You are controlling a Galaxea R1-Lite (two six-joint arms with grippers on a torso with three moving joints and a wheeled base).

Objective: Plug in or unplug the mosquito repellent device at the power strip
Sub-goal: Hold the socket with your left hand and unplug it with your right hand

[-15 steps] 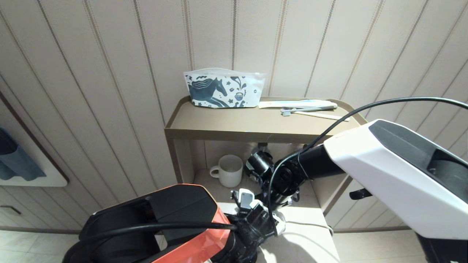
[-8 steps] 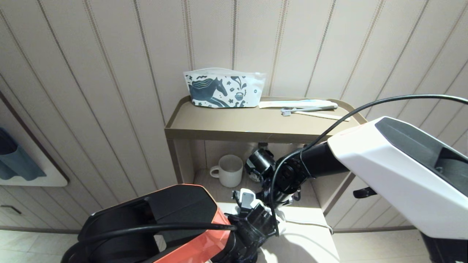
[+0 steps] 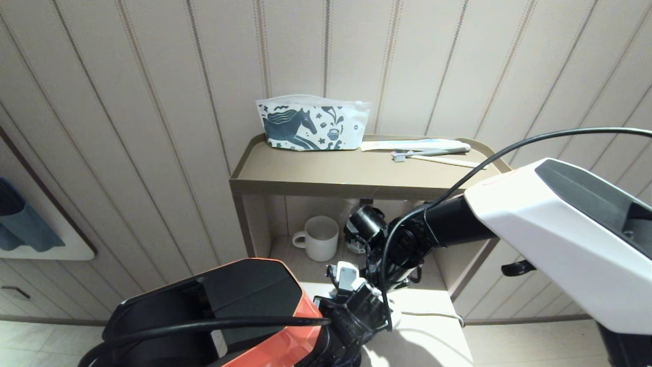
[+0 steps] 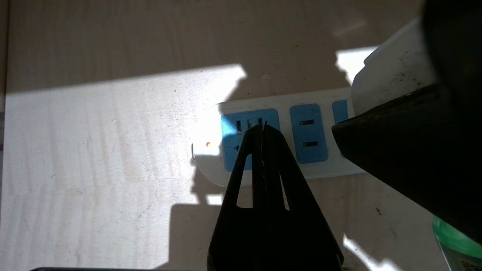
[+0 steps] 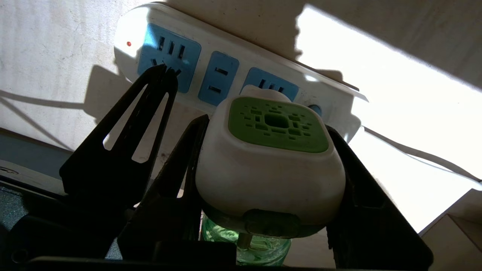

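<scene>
White oblong power strip (image 5: 233,71) with three light-blue socket faces lies flat on the pale wood-grain surface (image 4: 94,150). We see a red light at its rounded end and its white cord (image 5: 414,150) running off the other end.

Right gripper (image 5: 269,158) pinches the mosquito repellent device (image 5: 269,165), a white head with a green vented top and a translucent green bottle below, one black finger on each side. The device sits over the socket nearest the small blue button; we cannot tell whether its prongs are seated.

Left gripper (image 4: 262,130) has its fingers pressed together, tips over the end socket by the red light; contact is unclear. The middle socket is free between the two grippers, so room is tight.

Head view hides the strip behind both arms. It alone shows the brown two-tier shelf (image 3: 305,186) against the panelled wall, a white ribbed mug (image 3: 320,237) on the lower tier, and a white horse-print pouch (image 3: 311,124) and a toothbrush (image 3: 430,152) on top. Left wrist view shows only the device's white edge and a sliver of green bottle.
</scene>
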